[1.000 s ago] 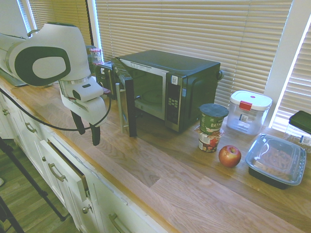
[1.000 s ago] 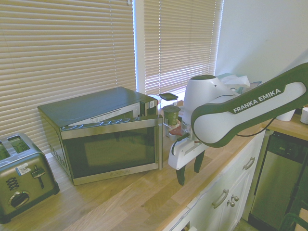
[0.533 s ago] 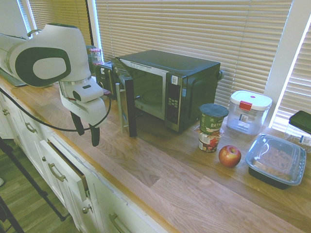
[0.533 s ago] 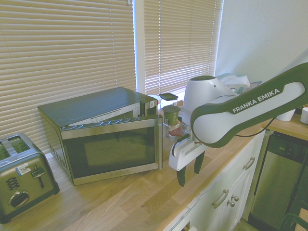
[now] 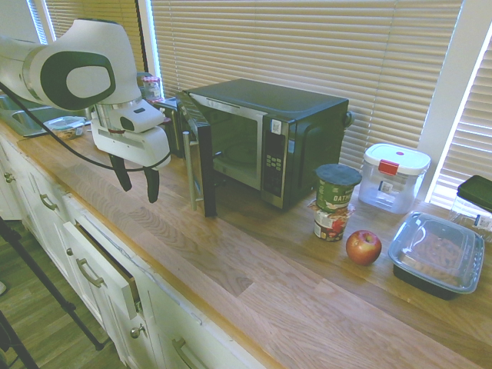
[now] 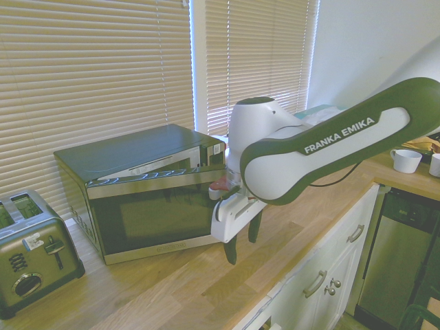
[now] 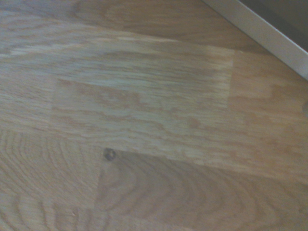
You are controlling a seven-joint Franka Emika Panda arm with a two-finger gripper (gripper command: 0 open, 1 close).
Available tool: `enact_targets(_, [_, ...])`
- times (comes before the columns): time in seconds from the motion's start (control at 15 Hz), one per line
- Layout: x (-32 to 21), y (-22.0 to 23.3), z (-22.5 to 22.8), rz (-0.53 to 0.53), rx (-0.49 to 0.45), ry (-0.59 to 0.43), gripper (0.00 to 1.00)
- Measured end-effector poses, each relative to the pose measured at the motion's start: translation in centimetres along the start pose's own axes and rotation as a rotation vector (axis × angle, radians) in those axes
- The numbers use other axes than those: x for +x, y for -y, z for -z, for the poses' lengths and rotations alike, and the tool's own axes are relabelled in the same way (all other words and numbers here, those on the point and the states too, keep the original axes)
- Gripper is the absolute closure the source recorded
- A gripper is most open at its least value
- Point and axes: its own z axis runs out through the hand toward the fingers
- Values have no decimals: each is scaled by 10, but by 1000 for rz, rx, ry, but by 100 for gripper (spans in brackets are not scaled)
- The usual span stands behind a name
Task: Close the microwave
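The microwave [image 5: 280, 127] is a black box on the wooden counter, its silver-framed glass door [image 5: 201, 165] swung partly open toward the counter's front. In the second exterior view the door [image 6: 161, 213] faces the camera, ajar from the microwave [image 6: 130, 155]. My gripper [image 5: 137, 187] hangs open and empty just above the counter, a short way outside the door's free edge. From the other side the gripper [image 6: 242, 246] shows close in front of that edge; whether it touches, I cannot tell. The wrist view shows counter wood and a silver strip of the door [image 7: 269, 33].
An oats tub [image 5: 336, 187], an apple [image 5: 364, 247], a white-lidded clear box [image 5: 395, 177] and a black tray [image 5: 437, 254] stand beside the microwave's keypad side. A toaster [image 6: 31, 247] sits on its other side. A drawer [image 5: 108, 269] below the counter is ajar.
The arm has swung toward the microwave door and the gripper has risen a little. The door stands at the same angle, and the fingers stay open.
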Motion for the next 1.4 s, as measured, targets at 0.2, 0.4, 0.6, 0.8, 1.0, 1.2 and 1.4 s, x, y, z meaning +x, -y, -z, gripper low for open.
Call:
enact_targets(0.2, [7,30,15,0,14,-31,0])
enact_targets(0.4, [24,71,28,-26,18,-62,0])
enact_targets(0.6, [58,96,28,-110,24,-85,0])
enact_targets(0.8, [95,103,37,-206,44,-119,0])
enact_targets(1.0, [129,109,39,-250,51,-128,0])
enact_targets(1.2, [161,119,38,-278,56,-138,0])
enact_targets(1.4, [187,130,34,-290,47,-139,0])
